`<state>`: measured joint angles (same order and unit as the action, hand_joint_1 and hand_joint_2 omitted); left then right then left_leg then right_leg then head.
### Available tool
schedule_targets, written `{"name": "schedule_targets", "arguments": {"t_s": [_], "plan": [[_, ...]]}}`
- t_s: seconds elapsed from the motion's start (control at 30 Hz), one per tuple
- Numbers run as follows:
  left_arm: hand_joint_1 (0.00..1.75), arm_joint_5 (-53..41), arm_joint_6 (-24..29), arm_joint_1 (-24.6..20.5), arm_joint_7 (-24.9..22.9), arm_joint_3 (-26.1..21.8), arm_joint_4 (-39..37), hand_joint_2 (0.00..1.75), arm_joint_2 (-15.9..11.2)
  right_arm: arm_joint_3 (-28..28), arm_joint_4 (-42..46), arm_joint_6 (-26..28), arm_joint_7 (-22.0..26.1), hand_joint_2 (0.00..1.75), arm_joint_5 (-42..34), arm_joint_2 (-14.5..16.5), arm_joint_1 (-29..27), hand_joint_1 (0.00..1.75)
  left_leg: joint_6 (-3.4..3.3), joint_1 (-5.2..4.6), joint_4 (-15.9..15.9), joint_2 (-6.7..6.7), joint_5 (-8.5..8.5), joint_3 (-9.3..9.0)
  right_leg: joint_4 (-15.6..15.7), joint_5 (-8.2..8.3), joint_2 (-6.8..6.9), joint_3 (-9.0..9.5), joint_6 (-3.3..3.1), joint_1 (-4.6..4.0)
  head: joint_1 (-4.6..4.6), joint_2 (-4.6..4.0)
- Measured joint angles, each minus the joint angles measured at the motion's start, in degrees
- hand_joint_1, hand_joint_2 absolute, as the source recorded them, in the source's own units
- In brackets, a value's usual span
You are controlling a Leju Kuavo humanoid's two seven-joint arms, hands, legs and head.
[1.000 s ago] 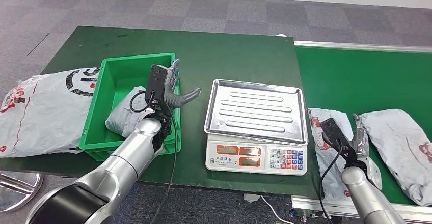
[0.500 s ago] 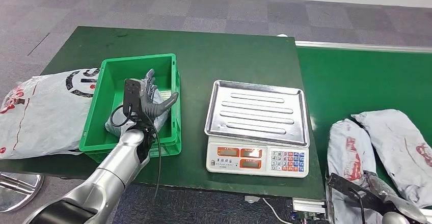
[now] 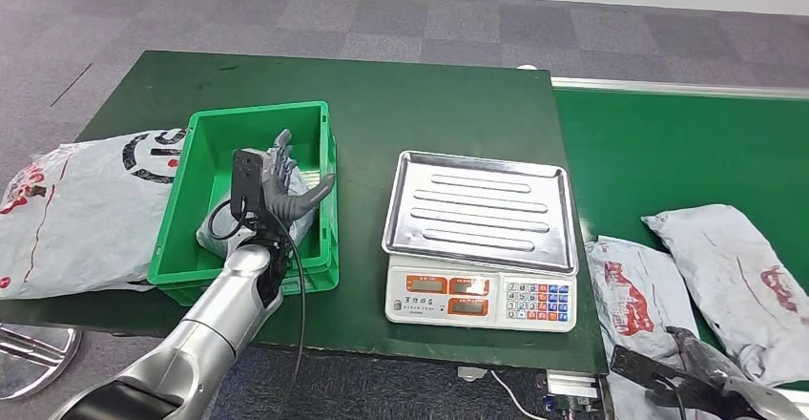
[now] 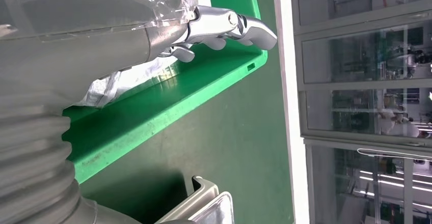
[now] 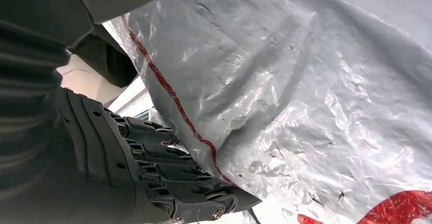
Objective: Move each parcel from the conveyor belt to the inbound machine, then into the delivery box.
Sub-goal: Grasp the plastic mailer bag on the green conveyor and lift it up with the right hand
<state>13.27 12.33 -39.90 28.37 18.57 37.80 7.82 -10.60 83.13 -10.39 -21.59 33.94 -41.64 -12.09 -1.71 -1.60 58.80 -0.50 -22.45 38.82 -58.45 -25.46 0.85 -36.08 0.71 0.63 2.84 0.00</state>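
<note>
A grey parcel (image 3: 217,227) lies inside the green delivery box (image 3: 187,212). My left hand (image 3: 282,183) hovers just above it with fingers spread and holds nothing; the left wrist view shows its fingers (image 4: 224,25) over the crinkled parcel (image 4: 127,76). The inbound machine, a scale (image 3: 482,218) with a bare steel tray, stands right of the box. Two grey parcels with red print lie on the conveyor belt (image 3: 668,153): a nearer one (image 3: 637,296) and a farther one (image 3: 730,248). My right hand (image 3: 711,370) sits low at the belt's near edge, its dark fingers (image 5: 173,183) against the nearer parcel (image 5: 305,96), not gripping it.
A large white plastic bag (image 3: 76,205) lies on the green table (image 3: 420,105) left of the box, hanging over the edge. The scale's keypad (image 3: 534,298) faces me. Grey carpet runs beyond the table.
My left hand moved from the box's right rim to over the parcel inside, then held still. My right hand drew back from the nearer belt parcel to the near edge. The belt parcels shifted.
</note>
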Motion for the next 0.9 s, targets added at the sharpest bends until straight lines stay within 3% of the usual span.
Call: {"name": "schedule_targets", "arguments": {"t_s": [0.07, 0.2, 0.9], "plan": [[0.00, 0.0, 0.0, 0.0, 0.0, 0.0, 0.0, 1.75, 0.0, 0.0, 0.2, 0.0, 0.0, 1.75, 0.0, -0.1, -0.1, 0.00, 0.00, 0.00, 0.0, 0.00, 0.00, 0.00, 0.0, 0.00, 0.00, 0.00, 0.00, 0.00, 0.00, 0.00], [0.00, 0.0, 0.0, 0.1, 0.0, 0.0, 0.2, 1.75, 0.0, 0.0, 0.5, -0.1, 0.0, 1.75, 0.0, -0.1, -0.2, 1.75, 0.00, 0.00, 0.0, 0.00, 0.00, 0.00, 0.0, 0.00, 0.00, 0.01, 0.00, 0.00, 0.00, 0.00], [0.00, 0.1, -0.1, 1.0, -1.6, -0.8, 1.9, 1.75, 0.0, 0.0, 0.7, -3.1, 2.1, 1.75, 0.3, 0.0, 1.3, 1.75, 0.00, 0.00, 0.0, 0.04, 0.00, -0.04, 0.0, 0.01, -0.01, 0.03, -0.01, 0.00, 0.00, 0.00]]}}
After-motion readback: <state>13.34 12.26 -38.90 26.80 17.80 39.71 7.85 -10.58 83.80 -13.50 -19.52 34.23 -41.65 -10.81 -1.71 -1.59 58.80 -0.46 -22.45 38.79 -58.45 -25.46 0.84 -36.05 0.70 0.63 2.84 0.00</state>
